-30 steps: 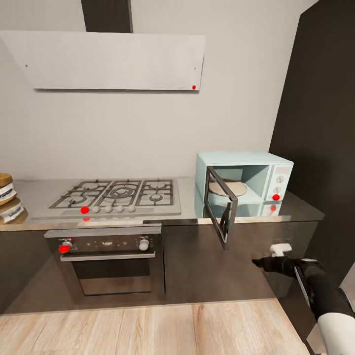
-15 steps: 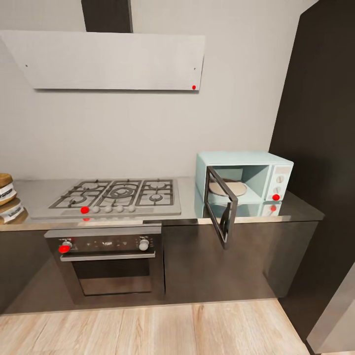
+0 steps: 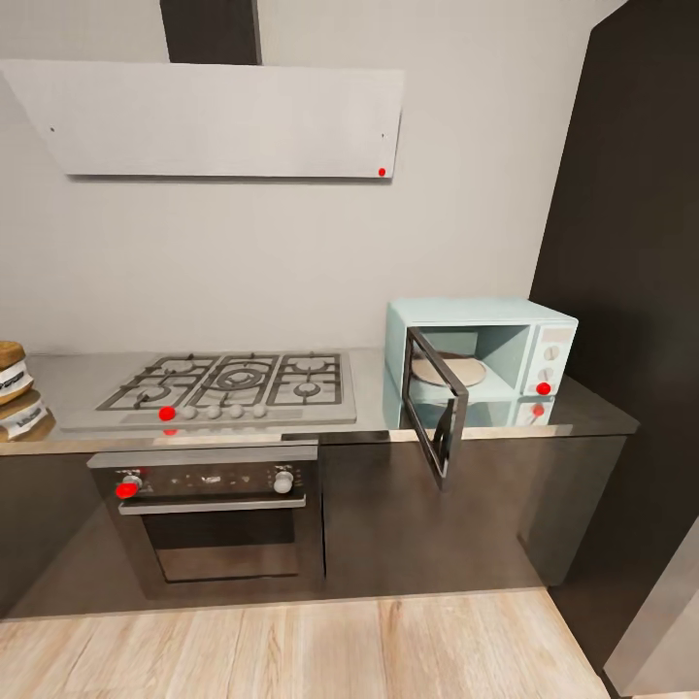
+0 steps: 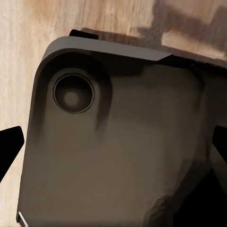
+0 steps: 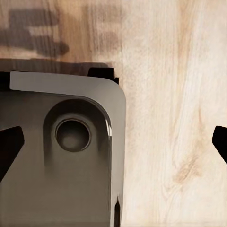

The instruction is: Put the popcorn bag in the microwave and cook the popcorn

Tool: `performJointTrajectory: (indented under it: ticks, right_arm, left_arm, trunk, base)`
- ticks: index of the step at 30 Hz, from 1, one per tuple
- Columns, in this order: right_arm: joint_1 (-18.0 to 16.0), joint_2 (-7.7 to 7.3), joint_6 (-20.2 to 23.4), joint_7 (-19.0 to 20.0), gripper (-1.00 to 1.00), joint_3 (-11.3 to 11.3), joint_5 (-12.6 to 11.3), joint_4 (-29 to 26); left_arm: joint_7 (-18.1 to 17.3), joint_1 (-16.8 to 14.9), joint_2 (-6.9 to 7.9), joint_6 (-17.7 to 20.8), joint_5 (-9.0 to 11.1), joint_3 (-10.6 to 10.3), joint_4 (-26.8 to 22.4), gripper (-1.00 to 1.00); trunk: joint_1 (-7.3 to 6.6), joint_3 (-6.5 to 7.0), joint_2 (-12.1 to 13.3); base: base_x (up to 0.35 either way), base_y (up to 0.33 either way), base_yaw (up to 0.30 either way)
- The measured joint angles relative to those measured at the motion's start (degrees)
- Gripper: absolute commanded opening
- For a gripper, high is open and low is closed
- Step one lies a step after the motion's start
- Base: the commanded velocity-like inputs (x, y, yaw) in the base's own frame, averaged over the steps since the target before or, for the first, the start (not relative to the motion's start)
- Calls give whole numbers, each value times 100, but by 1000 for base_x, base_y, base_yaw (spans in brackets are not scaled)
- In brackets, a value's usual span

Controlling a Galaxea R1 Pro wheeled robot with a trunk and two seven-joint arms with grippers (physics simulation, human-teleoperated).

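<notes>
The right arm seen low beside the boxy pale-blue microwave [image 3: 481, 361] a second ago is gone from the head view, its dark glass door still ajar, while both wrist pincers [image 4: 113, 142] [image 5: 113, 142] hang spread apart above light wood flooring [image 5: 175, 118].

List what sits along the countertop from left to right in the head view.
Tan popcorn bag at the picture's left edge → gas hob → microwave, its door swung open, on the countertop.
</notes>
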Motion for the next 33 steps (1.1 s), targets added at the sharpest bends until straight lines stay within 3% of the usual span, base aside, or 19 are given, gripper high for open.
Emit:
performJointTrajectory:
  ticks: [9,24,29,33]
  right_arm:
    - [0,12,-16,-181,100,-5,6,-1]
    - [0,21,-27,-323,100,-4,12,-6]
    - [0,185,-49,-562,100,-1,27,-6]
    - [0,213,-55,-605,100,5,36,-8]
  left_arm:
    - [-4,0,-28,0,-71,-36,37,100]
    - [15,0,-20,0,0,-8,13,100]
    - [31,0,-27,0,9,-1,9,100]
    - [32,0,-28,0,10,-1,9,100]
  trunk:
    - [0,0,0]
    - [0,0,0]
    - [0,0,0]
    - [0,0,0]
  base:
    - [0,0,198]
    - [0,0,270]
    - [0,0,270]
    - [0,0,270]
